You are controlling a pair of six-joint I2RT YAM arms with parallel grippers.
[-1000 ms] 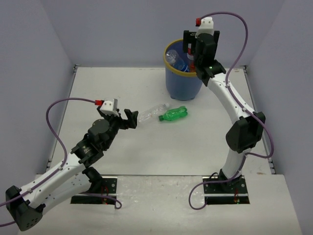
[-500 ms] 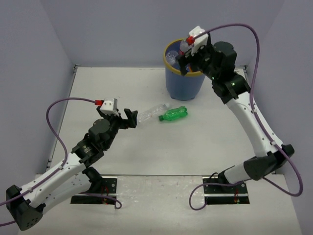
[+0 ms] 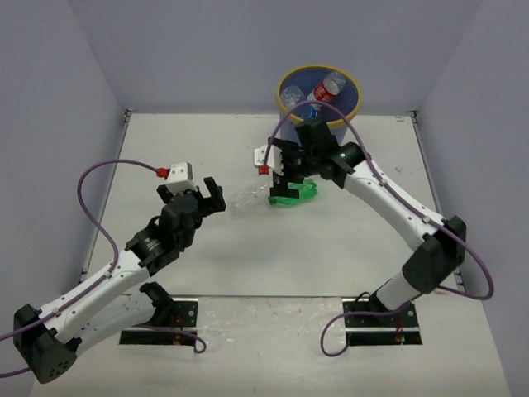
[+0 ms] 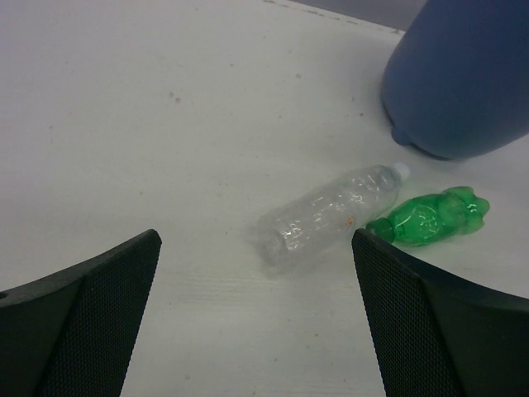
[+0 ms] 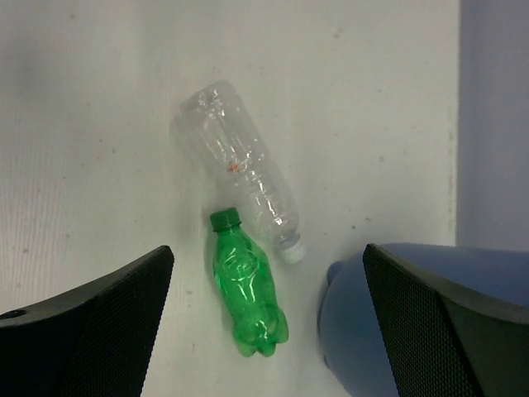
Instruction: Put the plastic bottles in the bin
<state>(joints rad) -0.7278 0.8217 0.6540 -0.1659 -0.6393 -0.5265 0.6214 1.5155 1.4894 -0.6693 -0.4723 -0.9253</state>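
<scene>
- The left gripper has its jaws spread wide with nothing between them; it hangs well above the white table, its opening turned toward the clear bottle, which lies a little way ahead of it
- The right gripper is likewise spread and empty; it hovers tilted over the green bottle; in its wrist view both bottles lie on the table below, in the gap between the two fingers
- The clear bottle lies on its side, white cap pointing toward the bin
- The green bottle lies on its side just beside the clear bottle's cap end, its green cap beside the clear one's body; whether they touch I cannot tell
- The bin stands upright at the far edge of the table, near both bottles; a red-labelled bottle and a few others lie inside it
</scene>
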